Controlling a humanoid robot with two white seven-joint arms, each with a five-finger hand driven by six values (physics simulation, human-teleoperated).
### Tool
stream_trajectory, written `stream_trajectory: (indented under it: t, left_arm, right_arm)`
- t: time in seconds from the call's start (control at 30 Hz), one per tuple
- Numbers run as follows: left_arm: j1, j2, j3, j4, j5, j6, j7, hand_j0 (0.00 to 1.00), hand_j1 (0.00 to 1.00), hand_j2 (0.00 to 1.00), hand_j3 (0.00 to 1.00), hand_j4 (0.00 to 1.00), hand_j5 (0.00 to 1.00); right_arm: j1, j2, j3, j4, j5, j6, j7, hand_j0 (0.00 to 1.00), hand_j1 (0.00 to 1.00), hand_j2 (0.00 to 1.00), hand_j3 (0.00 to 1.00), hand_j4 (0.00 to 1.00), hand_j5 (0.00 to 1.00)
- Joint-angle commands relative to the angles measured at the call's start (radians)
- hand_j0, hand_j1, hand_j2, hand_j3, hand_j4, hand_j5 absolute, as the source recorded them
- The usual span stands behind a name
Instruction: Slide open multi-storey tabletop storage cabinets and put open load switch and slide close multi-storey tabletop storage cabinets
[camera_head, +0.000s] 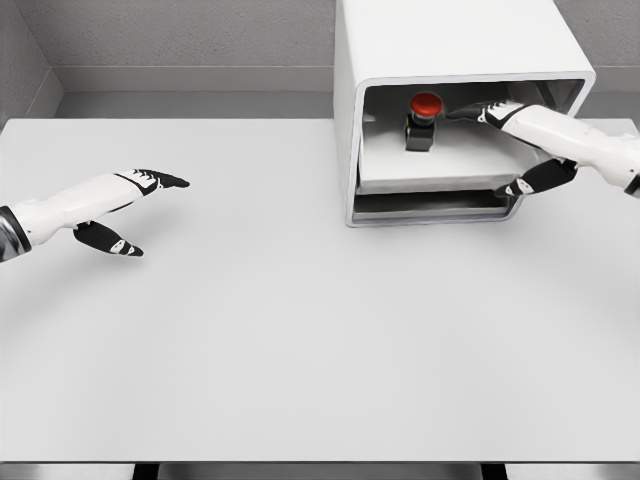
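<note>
The near counter lay bare. At its left side the left hand hovered, fingers spread and holding nothing. Farther back, the cabinet had its upper drawer pulled out, and the load switch stood upright in it. The right hand reached into that drawer, fingers extended beside the switch, gripping nothing. A careless withdrawal could topple the switch; pushing the drawer shut unevenly might jam it.
</note>
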Motion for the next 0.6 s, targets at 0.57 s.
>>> stream_trajectory:
  t: [0.57]
  left_arm:
    - [0.000, 0.001, 0.004, 0.000, 0.005, 0.001, -0.001, 1.00, 1.00, 1.00, 1.00, 1.00, 1.00]
  right_arm:
    - [0.011, -0.066, 0.000, -0.064, -0.012, 0.002, -0.016, 1.00, 1.00, 1.00, 1.00, 1.00, 1.00]
